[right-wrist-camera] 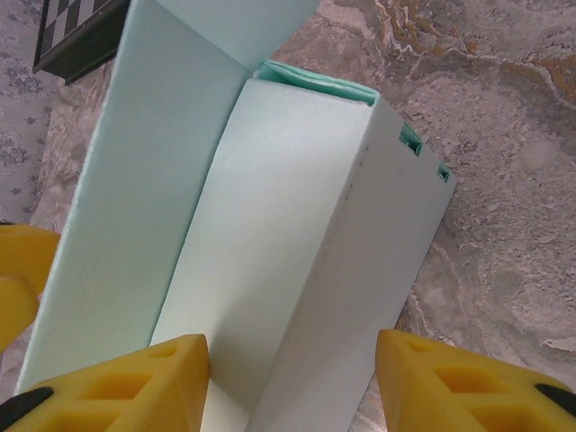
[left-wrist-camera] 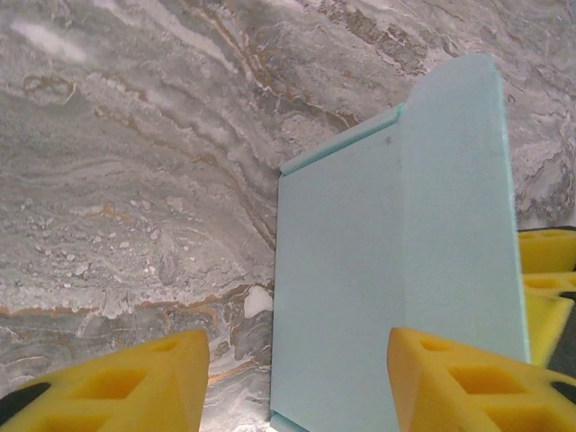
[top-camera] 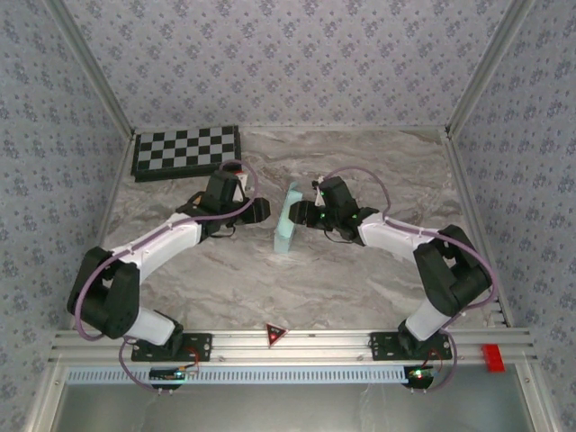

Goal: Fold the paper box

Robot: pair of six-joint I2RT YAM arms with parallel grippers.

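The paper box (top-camera: 287, 225) stands up on edge near the middle of the marbled surface (top-camera: 360, 279), a narrow pale cyan strip running near to far. It sits a little nearer than the checkerboard (top-camera: 186, 151), which lies at the far left.

It is partly folded. From the right wrist camera I see a long shell of thin matte card with crisp creases, one broad flap leaning open on its left side. At its far end are darker cyan tucked edges and small slots. From the left wrist camera it shows a flat panel with a straight fold down it and a rounded far corner.

The left gripper (top-camera: 261, 212) is just beside the box on the left, its yellow fingers (left-wrist-camera: 117, 387) partly open with one clear of the card. The right gripper (top-camera: 304, 214) faces it from the right, its jaws also apart, and the box is framed between its fingers (right-wrist-camera: 468, 387).
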